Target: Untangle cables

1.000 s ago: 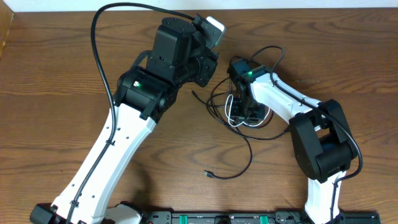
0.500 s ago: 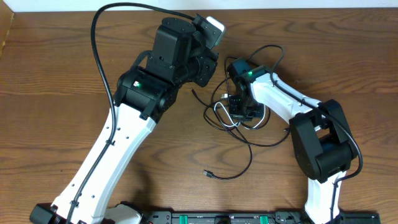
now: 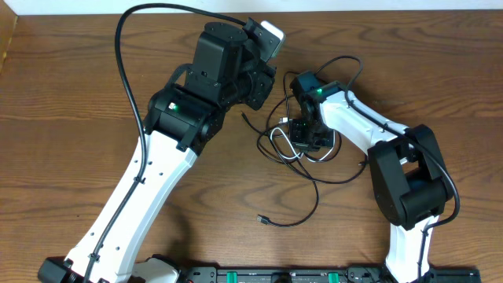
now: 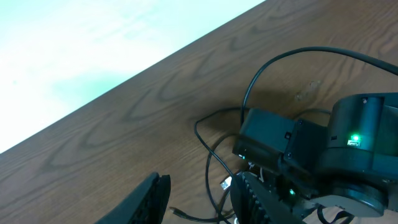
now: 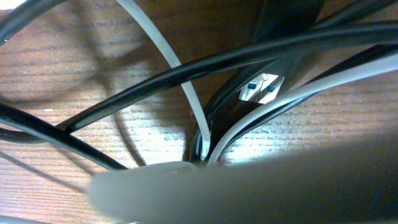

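The cables lie in a tangle of thin black and white cords at mid-table. A white loop shows on its left side, and one black cord trails to a plug end nearer the front. My right gripper is down in the tangle, shut on the cables. Its wrist view is filled by a white cord and black cords right at the jaws. My left gripper hovers open above the table, with a black cord and a silver plug below it.
The left arm spans the table's left half, and its thick black cable arcs over the back left. The right arm's elbow stands at the right. A black rail runs along the front edge. The table's far edge borders a pale surface.
My right gripper closed but barely moved, and the white loop in the tangle slid slightly left. The left arm has not moved.
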Motion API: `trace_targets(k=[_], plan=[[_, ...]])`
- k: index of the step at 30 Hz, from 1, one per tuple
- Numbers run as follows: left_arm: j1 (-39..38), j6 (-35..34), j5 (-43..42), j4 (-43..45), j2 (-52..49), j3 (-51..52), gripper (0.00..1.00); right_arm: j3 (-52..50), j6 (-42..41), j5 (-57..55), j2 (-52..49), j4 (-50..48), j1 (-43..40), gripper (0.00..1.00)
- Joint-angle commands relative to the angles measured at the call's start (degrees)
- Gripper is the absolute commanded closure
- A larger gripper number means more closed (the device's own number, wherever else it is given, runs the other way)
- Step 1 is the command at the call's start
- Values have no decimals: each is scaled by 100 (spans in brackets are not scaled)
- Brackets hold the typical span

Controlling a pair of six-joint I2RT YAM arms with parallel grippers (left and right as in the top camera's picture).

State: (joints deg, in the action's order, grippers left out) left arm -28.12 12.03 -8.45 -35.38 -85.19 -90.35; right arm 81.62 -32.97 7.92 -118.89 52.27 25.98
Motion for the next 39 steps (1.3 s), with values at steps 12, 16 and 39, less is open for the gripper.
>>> trace_targets(k=[12,16,39], plan=[[24,61,275,9,-52,-17,58,1357,494,-160,1569,267,-584,99],[24,61,317,9,-52,-17,58,1576,660,-162,1971,411,-887,99],[24,79,315,11,-52,-17,57,3322,1099,-431,3388,1912,-1427,99]])
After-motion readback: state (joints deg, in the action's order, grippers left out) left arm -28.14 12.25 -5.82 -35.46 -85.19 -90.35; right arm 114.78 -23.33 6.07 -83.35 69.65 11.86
